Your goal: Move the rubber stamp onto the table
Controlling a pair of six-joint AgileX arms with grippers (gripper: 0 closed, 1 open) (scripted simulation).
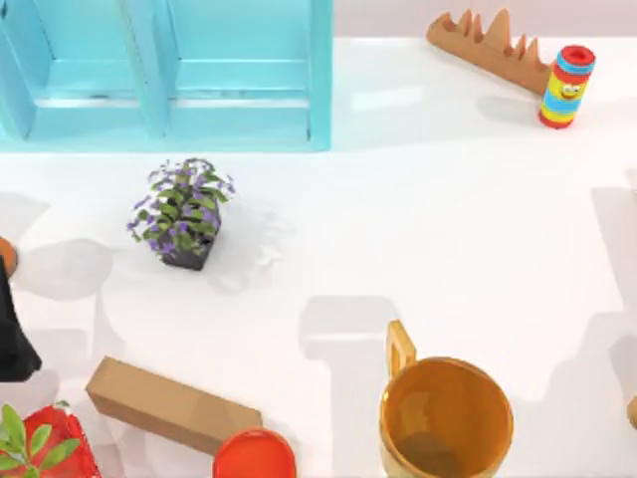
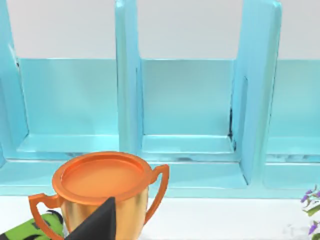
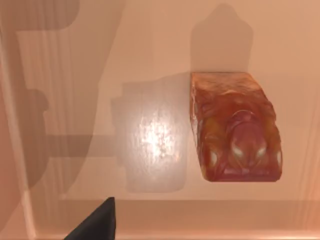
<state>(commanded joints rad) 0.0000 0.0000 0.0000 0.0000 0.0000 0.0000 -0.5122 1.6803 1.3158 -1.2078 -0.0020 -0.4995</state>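
The rubber stamp [image 3: 232, 125] lies on its side on an orange-tinted floor, probably the inside of a straight-edged tray or box. The right hand [image 3: 95, 222] hovers over it, the stamp offset from its finger; I cannot tell its opening. It looks nearer. The left hand [image 2: 95, 222] faces a trophy cup [image 2: 102, 187] by the blue cabinet [image 2: 190, 100].
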